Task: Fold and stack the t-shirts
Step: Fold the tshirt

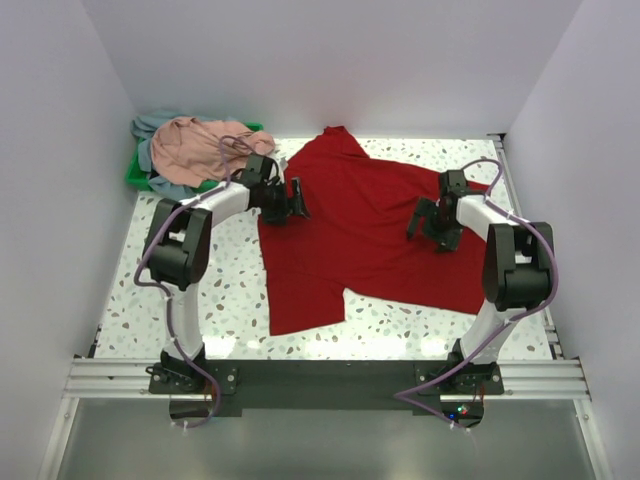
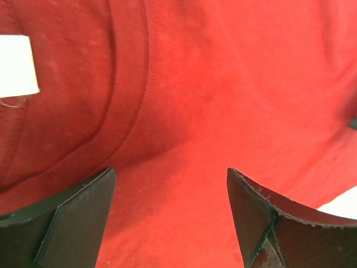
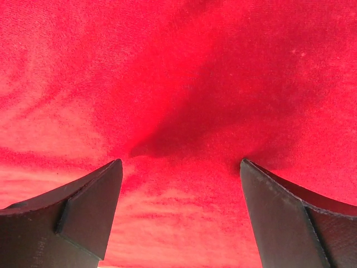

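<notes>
The red t-shirt (image 1: 360,230) lies spread on the table. My left gripper (image 1: 293,200) is open over its left edge near the collar; the left wrist view shows red cloth (image 2: 223,95) and the collar seam (image 2: 131,95) between wide-apart jaws. My right gripper (image 1: 428,225) is open over the shirt's right part; the right wrist view shows only red cloth (image 3: 178,84) between the jaws. The pink t-shirt (image 1: 195,148) lies crumpled on the grey-blue t-shirt (image 1: 152,125) at the back left.
A green tray (image 1: 138,175) holds the pink and grey-blue shirts in the back left corner. White walls enclose the speckled table (image 1: 220,290) on three sides. A metal rail (image 1: 320,378) runs along the near edge.
</notes>
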